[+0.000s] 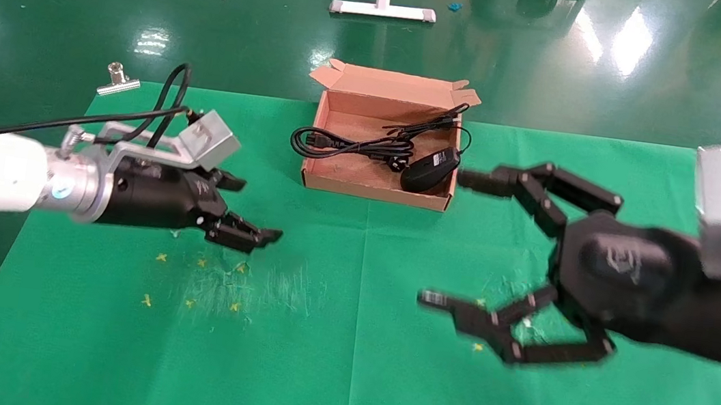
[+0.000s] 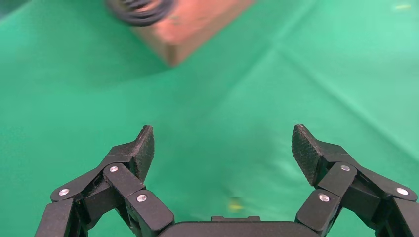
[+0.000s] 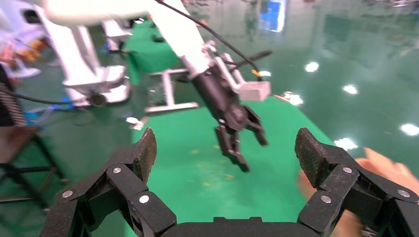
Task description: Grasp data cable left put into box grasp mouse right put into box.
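Both arms hang over the green-covered desk (image 1: 344, 338) with nothing in their grip. The left gripper (image 1: 248, 211) has its jaws spread wide, as its wrist camera shows, its textured fingertips (image 2: 146, 147) well apart over bare cloth. The right gripper (image 1: 459, 241) is also gaping, jaws spread, one finger reaching up near the box's near right corner and the other lower over the cloth. Beyond and between the two sets of jaws sits the box (image 1: 372, 190), open-topped with its small flaps up. Inside it lies the data cable (image 1: 340, 142), its looped end spilling over the wall on the left jaws' side. The mouse (image 1: 430, 168) rests in the corner nearest the right jaws, just beside the upper finger, its thin cord trailing toward the back.
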Motion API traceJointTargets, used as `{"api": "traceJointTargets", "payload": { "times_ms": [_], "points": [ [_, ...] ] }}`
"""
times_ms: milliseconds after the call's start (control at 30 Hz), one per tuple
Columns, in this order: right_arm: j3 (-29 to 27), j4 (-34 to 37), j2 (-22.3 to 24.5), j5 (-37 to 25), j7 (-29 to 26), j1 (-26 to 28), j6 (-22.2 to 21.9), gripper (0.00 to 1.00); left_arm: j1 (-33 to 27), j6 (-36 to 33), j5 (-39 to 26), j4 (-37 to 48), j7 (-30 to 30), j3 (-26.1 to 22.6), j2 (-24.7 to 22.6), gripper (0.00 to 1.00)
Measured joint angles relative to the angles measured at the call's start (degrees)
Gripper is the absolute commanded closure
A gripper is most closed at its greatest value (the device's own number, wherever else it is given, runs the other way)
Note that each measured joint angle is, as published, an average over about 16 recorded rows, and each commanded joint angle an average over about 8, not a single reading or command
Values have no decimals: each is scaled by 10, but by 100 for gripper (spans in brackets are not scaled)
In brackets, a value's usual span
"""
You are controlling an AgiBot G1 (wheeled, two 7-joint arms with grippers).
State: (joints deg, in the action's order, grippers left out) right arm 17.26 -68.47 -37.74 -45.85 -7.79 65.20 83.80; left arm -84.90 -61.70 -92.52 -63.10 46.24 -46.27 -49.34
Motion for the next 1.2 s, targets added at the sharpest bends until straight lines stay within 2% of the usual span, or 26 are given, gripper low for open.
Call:
{"api": "traceJointTargets", "payload": {
  "times_ms": [300, 833, 1033, 1200],
  "points": [
    [-11, -47, 25, 37, -27, -33, 18, 0, 65, -66, 140, -29, -98, 84, 40, 0],
    [-11, -50, 27, 41, -29, -36, 19, 0, 180, -185, 390, -81, -273, 233, 110, 0],
    [-11, -51, 28, 41, -29, -36, 19, 0, 217, -223, 471, -97, -328, 281, 133, 0],
    [-11, -51, 28, 42, -29, -36, 19, 0, 237, -243, 514, -106, -355, 307, 145, 0]
  ]
}}
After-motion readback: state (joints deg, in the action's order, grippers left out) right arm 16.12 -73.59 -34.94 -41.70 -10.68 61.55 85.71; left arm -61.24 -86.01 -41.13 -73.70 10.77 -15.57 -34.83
